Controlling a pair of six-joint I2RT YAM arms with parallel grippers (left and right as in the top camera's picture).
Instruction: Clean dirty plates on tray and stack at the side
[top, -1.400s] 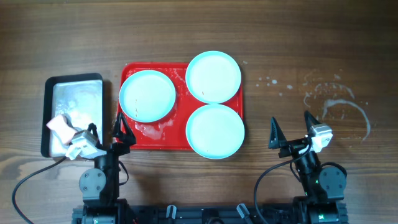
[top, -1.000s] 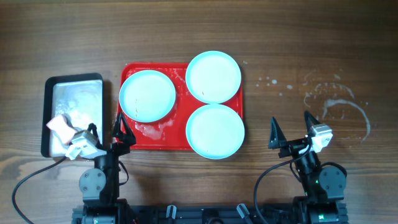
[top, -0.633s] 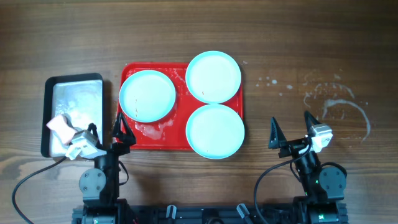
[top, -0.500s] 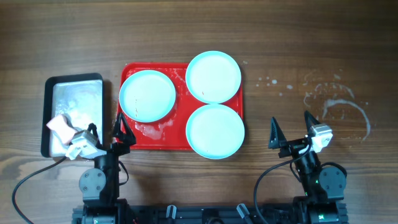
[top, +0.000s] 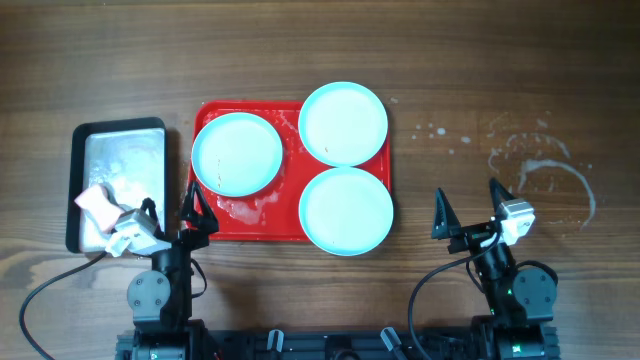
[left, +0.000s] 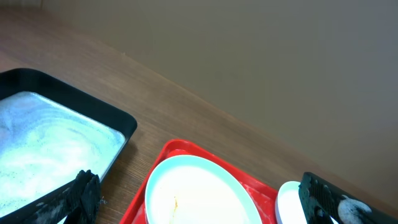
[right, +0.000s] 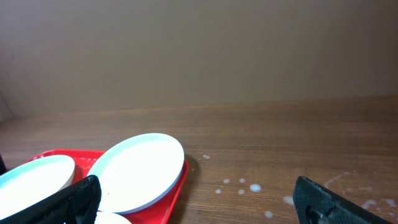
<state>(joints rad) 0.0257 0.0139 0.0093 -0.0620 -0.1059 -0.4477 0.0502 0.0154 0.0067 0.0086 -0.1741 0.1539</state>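
The red tray (top: 250, 228) is crowded with all three plates (top: 343, 123), two overhanging its twelve and six o'clock edges, so I'd fear the left gripper (top: 170, 210) or right gripper (top: 467, 212), both spread wide and empty, skidding one off on the foam (top: 238, 208).

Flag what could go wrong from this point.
1. The nearest plate overhangs the front edge of the red tray, so pressing on it might tip it.
2. Streaks of white foam lie on the tray, so plates could slide when pinched or wiped.
3. The left gripper sits close to the tray corner and might nudge it.
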